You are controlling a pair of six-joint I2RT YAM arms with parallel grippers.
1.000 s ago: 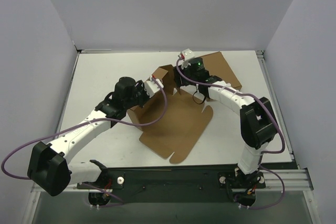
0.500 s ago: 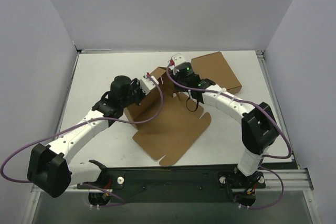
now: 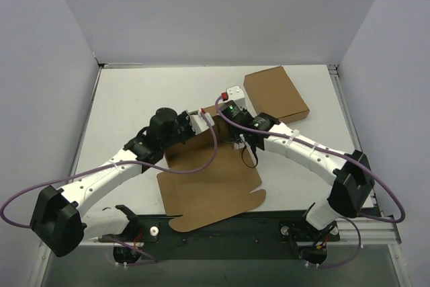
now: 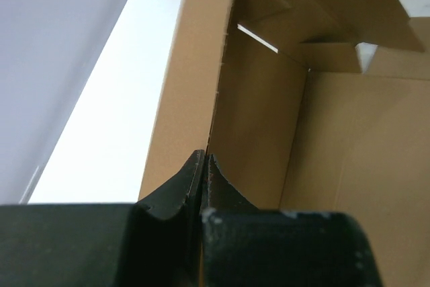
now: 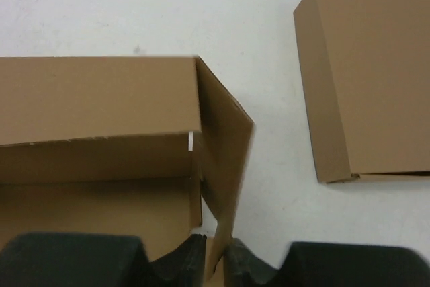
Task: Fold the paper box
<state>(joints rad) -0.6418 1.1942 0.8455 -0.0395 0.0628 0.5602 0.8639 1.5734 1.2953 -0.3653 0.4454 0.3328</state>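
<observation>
While both arms reach forward over the desk (image 3: 127,99) with elbows bent inward, the left fingers (image 4: 203,165) pinch a raised wall of the paper box (image 3: 208,186). The right fingers (image 5: 213,255) clamp its adjoining upright flap.

The left arm (image 3: 107,169) and right arm (image 3: 302,152) are white shells joined by black joints. A purple cable (image 3: 20,196) loops along each. A green light (image 3: 232,107) glows on the right wrist. The left claw (image 4: 203,166) and right claw (image 5: 215,250) are black and ridged.
</observation>
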